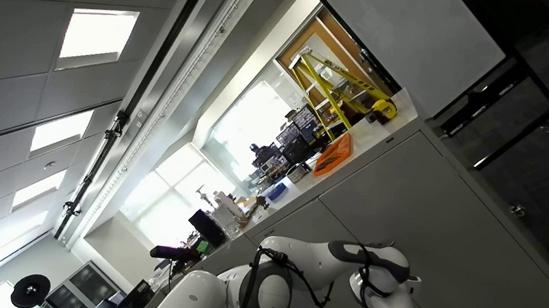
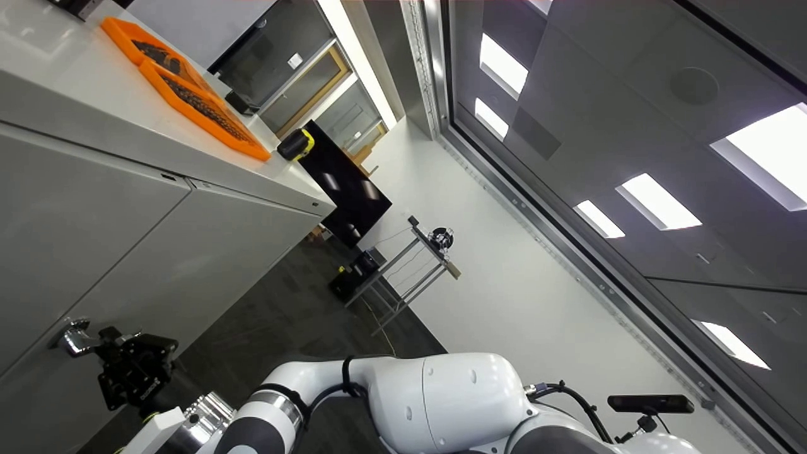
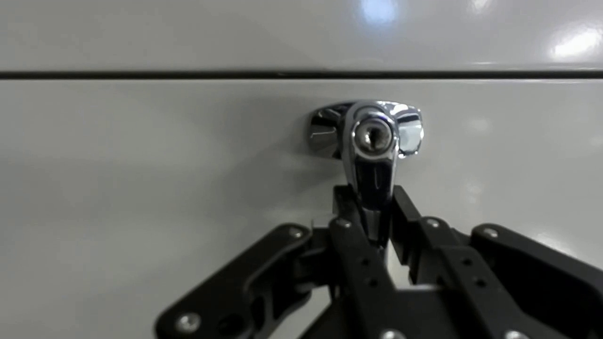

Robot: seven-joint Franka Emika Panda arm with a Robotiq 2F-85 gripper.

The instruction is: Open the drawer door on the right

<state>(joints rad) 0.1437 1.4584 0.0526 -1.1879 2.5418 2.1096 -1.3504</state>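
Note:
The drawer door is a flat, plain pale cabinet panel, right of a thin seam in both exterior views. In the wrist view the door fills the area below the dark seam and looks flush with the panel above it. A chrome lever handle with a keyhole stands out from it near the seam. The handle also shows in an exterior view. My black gripper has its fingers closed on both sides of the lever. The arm's wrist mostly hides the gripper in an exterior view.
The matching panel lies across the seam. On the white countertop above are an orange tray and a yellow and black tape measure. Clutter stands farther along the counter. A black-framed whiteboard stands beside the cabinet end.

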